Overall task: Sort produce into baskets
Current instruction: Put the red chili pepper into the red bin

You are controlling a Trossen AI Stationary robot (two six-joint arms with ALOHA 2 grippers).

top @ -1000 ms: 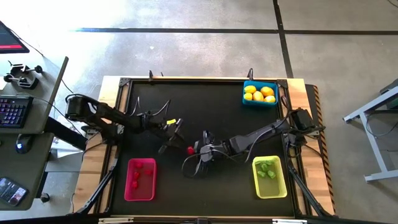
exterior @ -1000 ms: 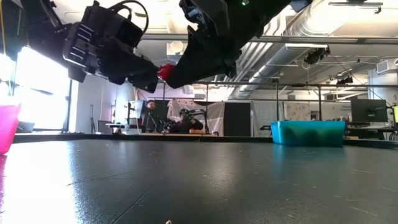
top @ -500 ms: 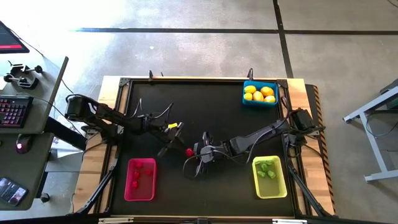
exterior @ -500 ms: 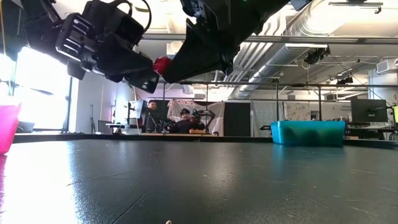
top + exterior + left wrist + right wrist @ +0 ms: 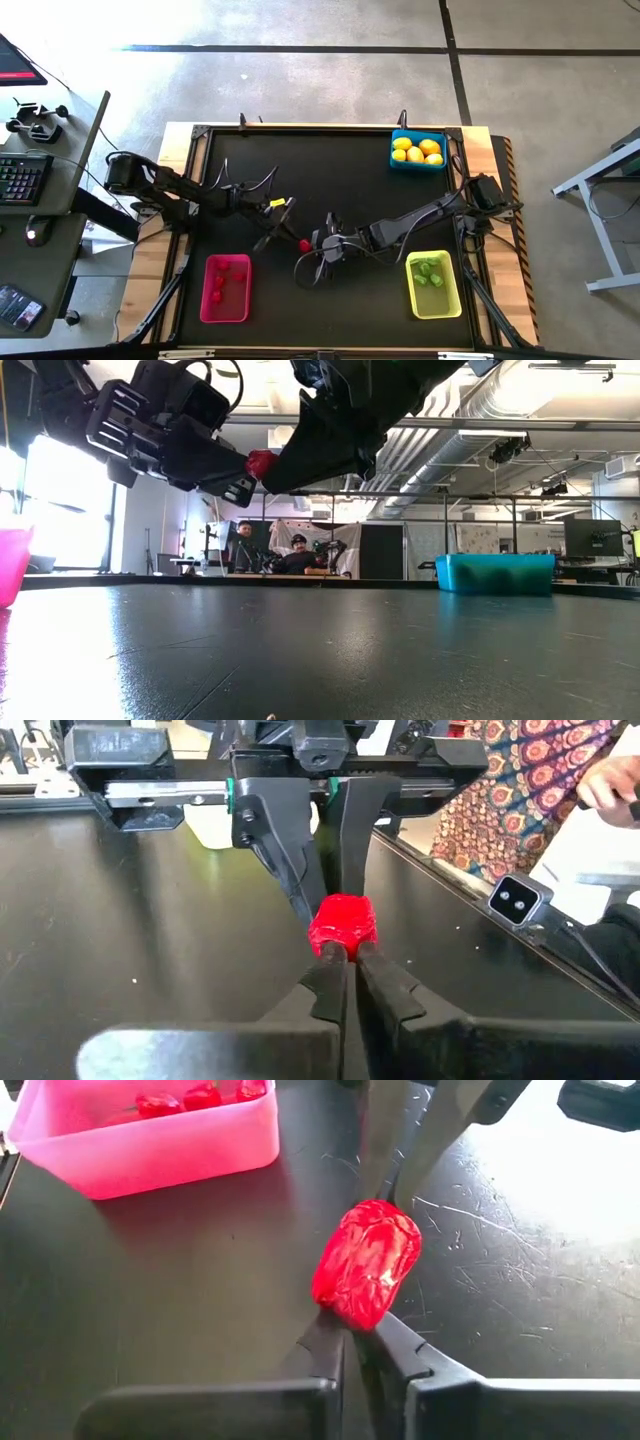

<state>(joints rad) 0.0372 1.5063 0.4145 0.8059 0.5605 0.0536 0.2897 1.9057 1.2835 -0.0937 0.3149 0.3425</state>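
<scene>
A red berry (image 5: 304, 245) is in the air over the middle of the black table, between my two grippers. My left gripper (image 5: 296, 239) reaches it from the table's left and is shut on it; it also shows in the left wrist view (image 5: 345, 958). My right gripper (image 5: 312, 245) reaches it from the right and is also shut on it, as the right wrist view (image 5: 350, 1332) shows. The pink basket (image 5: 225, 288) holds red berries, the yellow-green basket (image 5: 433, 283) green bits, and the blue basket (image 5: 417, 151) lemons. My left gripper pinches the berry's left end (image 5: 338, 942) between its two fingertips, only at their free ends. The fingers come slanting down from the table's left. The berry is lifted clear of the table. My right gripper pinches the berry's opposite end (image 5: 352, 1312) between its two fingertips. The fingers come slanting down from the table's right, facing the left gripper's fingers (image 5: 392, 1150). The berry (image 5: 262, 463) is well above the table.
The pink basket (image 5: 150, 1130) is at the near left and the yellow-green basket at the near right. The blue basket (image 5: 495, 572) is at the far right corner. People sit in the room beyond the far edge (image 5: 270, 555).
The berry and the two gripper tips around it have risen a little above the table. My left gripper has tipped slightly while staying at the berry.
</scene>
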